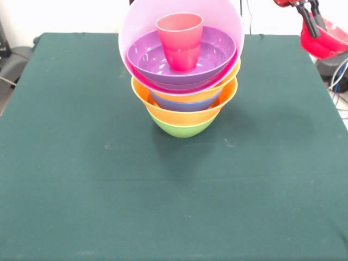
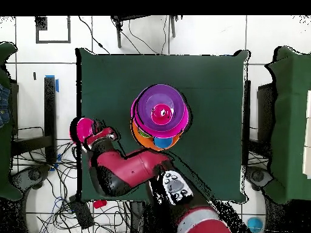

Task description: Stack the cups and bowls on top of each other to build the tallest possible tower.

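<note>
The tower (image 1: 184,81) stands at the table's middle. A green bowl (image 1: 182,128) is its base, with an orange bowl (image 1: 163,111), a blue bowl (image 1: 185,103) and a second orange rim (image 1: 217,89) above it. On top a large pink bowl (image 1: 141,32) leans toward the camera, holding the purple bowl (image 1: 149,60) and an upright red cup (image 1: 180,41). Overhead the tower (image 2: 159,115) shows as nested rings. My gripper (image 1: 311,20) hangs at the table's right edge, shut on the rim of the small red bowl (image 1: 329,41). Overhead, the gripper (image 2: 97,135) is just inside the table's left edge and the red bowl lies across it.
The green table (image 1: 81,163) carries nothing but the tower. Cables (image 1: 340,76) hang off its right side, under the gripper. Overhead, my arm (image 2: 130,170) reaches over the table's lower left corner, and dark chairs (image 2: 288,121) stand on both sides.
</note>
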